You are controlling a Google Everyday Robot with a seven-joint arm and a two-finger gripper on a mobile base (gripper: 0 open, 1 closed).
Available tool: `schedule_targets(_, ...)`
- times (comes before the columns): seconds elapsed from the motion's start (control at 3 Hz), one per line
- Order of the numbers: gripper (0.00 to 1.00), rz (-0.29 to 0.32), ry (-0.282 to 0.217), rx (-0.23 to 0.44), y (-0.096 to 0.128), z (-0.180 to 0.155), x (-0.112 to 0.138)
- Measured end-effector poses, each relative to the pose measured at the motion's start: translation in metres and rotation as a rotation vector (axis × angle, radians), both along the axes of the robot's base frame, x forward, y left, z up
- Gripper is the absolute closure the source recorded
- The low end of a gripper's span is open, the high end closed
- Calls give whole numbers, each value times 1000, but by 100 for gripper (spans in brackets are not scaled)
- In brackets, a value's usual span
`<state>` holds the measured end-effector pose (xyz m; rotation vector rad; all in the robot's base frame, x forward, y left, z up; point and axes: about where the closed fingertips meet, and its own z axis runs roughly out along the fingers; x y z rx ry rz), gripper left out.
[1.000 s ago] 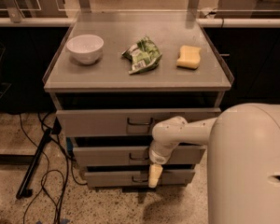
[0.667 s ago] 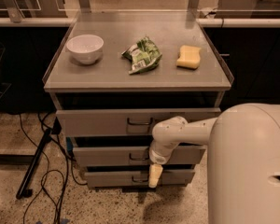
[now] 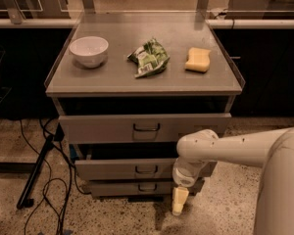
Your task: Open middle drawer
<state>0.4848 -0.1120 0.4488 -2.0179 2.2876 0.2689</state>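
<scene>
Just the one camera view, looking down on the grey table [image 3: 122,80]. On top there's a white bowl [image 3: 88,51] at the left, a crumpled green packet [image 3: 148,58] in the middle and a yellow sponge [image 3: 198,59] to the right. None of that matters for this job.

Below it are three grey fronts. The top drawer [image 3: 103,129] is the widest, with a dark band above it. Next down is the middle drawer [image 3: 110,170], with its small dark loop handle [image 3: 146,170] dead centre. The bottom drawer [image 3: 122,187] sits under that.

Now the arm [image 3: 225,148]: it reaches in from the right, bends at a white elbow in front of the middle drawer's right end, and drops straight down. The claw [image 3: 178,201] hangs pointing at the floor, lower than the bottom drawer's handle and right of all three handles. It's touching none of them. Whether it is apart or together, I cannot tell from here.

How far along? There's a dark strip above the middle drawer's front too, so it may already be out a little, but that's my read, not a certainty. With the claw clear of the handle, I'd say the pull is either done or yet to be made.
</scene>
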Motion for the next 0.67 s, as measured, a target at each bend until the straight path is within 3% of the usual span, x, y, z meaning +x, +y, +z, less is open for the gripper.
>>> schedule_targets(0.67,0,15,-27,-5,8,0,15)
